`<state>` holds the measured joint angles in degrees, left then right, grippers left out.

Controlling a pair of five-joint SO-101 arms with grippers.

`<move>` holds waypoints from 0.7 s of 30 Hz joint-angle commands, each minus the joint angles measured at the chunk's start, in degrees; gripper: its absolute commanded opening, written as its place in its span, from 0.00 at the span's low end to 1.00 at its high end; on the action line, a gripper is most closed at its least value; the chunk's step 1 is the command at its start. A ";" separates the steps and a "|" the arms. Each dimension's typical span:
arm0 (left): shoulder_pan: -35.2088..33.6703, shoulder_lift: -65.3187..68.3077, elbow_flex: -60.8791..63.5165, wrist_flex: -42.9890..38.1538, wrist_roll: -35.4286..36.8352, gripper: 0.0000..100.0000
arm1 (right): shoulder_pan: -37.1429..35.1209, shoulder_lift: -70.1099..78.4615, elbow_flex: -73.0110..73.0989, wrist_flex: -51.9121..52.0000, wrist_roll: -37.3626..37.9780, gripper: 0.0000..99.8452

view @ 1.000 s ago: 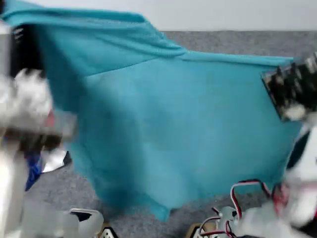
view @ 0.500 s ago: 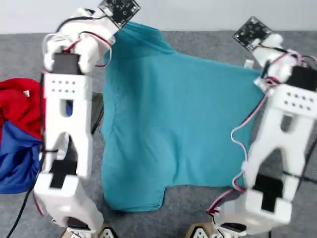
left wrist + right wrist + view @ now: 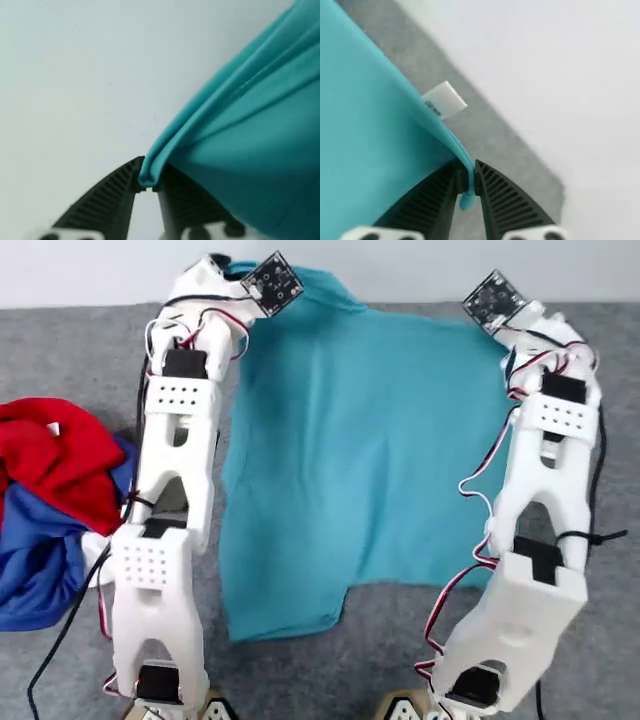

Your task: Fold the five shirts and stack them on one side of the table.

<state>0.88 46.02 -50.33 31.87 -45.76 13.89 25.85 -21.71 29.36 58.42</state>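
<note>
From the high view, the teal shirt [image 3: 360, 460] was spread out with its far edge held up off the grey worktop [image 3: 60, 360] between my left arm [image 3: 170, 470] and right arm [image 3: 545, 480], both stretched out to its far edge. A heap of red and blue shirts [image 3: 50, 500] sat just beside the left arm.

In the left wrist view, the left claw [image 3: 146, 187] was pinched tight on a bunched fold of the cloth's edge.

In the right wrist view, the right claw [image 3: 466, 182] gripped the edge near a white tag [image 3: 444, 101].

I judged the fabric light, limp and prone to sagging, so corners and seams looked like the surest places to hold.

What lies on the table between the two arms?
The teal shirt, spread over the grey table; the high view shows it filling that stretch.
</note>
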 commanded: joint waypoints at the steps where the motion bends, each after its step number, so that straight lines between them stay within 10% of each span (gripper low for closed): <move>1: 0.35 2.46 -11.91 1.32 -0.88 0.01 | -0.04 -0.57 -0.53 -4.97 0.44 0.01; 15: 5.71 4.31 -34.68 66.20 -0.79 0.01 | 0.40 -7.78 -0.35 30.99 4.57 0.01; 21: 4.31 1.14 -33.71 69.10 0.62 0.01 | 1.36 -11.03 -0.35 46.55 5.01 0.01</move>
<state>5.89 51.47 -83.82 98.86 -45.93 14.07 19.69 -21.71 69.36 62.55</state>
